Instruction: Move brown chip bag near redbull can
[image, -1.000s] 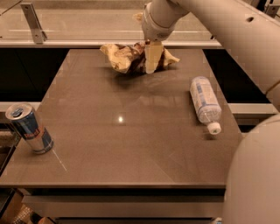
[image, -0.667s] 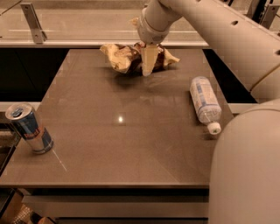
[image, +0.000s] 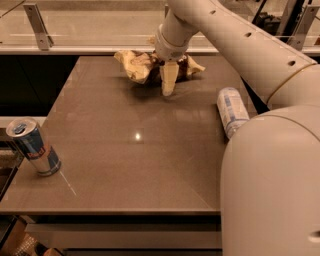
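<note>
The brown chip bag (image: 136, 65) lies crumpled at the far edge of the table, dark brown in the middle with pale tan ends. My gripper (image: 169, 84) hangs down from the white arm right at the bag's middle and covers part of it. It is open and does not grip the bag. The redbull can (image: 35, 147) stands upright at the table's near left edge, far from the bag.
A clear plastic water bottle (image: 231, 109) lies on its side at the table's right edge. The brown table (image: 135, 165) has a glass rail with metal brackets (image: 38, 25) behind it. My arm's large white body (image: 272, 185) fills the lower right.
The gripper has shifted slightly left and lower over the bag. The arm's body has swung further into the right of the view. The bag, can and bottle have not moved.
</note>
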